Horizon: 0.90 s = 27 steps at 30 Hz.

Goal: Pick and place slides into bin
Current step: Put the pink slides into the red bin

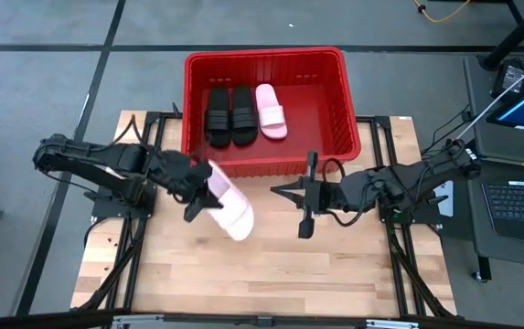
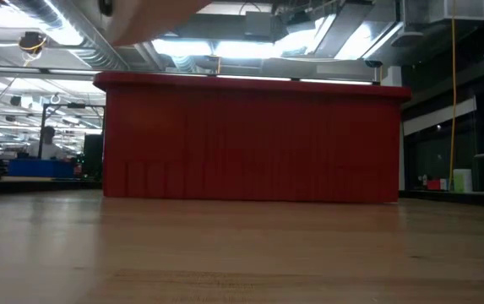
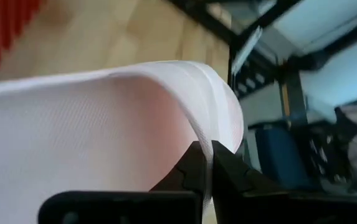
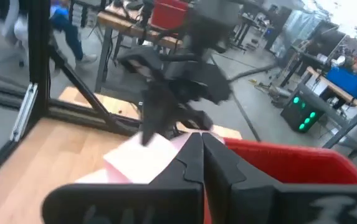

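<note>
Three slides (image 1: pixel 243 113) lie in bin (image 1: pixel 339 110) | left gripper (image 1: pixel 202 189) clenched on fourth pink slide's (image 1: pixel 232 212) thin edge, likely light, flexible foam | right gripper (image 1: pixel 303 194) pinched shut, empty.

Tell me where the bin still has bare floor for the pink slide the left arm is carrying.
The bin is crowded on its left side: two black slides and one pink slide lie abreast there. Free floor runs from that pink slide to the right wall, plus a strip along the near wall. The left gripper holds the last pink slide just outside the near wall.
</note>
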{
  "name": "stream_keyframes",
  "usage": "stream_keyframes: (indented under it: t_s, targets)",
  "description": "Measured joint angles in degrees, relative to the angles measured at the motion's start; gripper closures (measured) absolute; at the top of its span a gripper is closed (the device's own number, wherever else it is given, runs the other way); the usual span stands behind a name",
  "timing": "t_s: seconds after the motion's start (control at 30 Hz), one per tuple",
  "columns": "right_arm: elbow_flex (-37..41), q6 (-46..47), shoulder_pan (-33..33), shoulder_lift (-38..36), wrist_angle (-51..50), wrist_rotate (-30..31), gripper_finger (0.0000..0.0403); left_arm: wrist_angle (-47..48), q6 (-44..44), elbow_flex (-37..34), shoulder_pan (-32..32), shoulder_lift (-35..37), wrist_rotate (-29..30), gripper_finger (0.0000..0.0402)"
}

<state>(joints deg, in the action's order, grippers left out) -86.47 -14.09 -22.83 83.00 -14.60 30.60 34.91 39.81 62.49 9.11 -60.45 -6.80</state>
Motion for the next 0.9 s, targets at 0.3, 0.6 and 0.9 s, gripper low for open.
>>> stream_keyframes:
  t_s: [0.3, 0.6, 0.9]
  targets:
    - [-18.1, -5.8, -0.2, 11.4, -18.6, -0.2, 0.04, -1.7, -2.6, 3.5, -6.9, 0.0, -0.6, 0.0398]
    - [-35.9, -21.5, -0.3, 23.3, -31.7, 7.0, 0.0396, -1.4, -4.0, 7.9, -13.3, 0.0, -5.1, 0.0398]
    - [-39.2, -37.5, -0.2, 27.3, -30.3, 10.3, 0.0305, -1.2, -3.1, 7.9, -16.3, 0.0, -9.2, 0.0398]
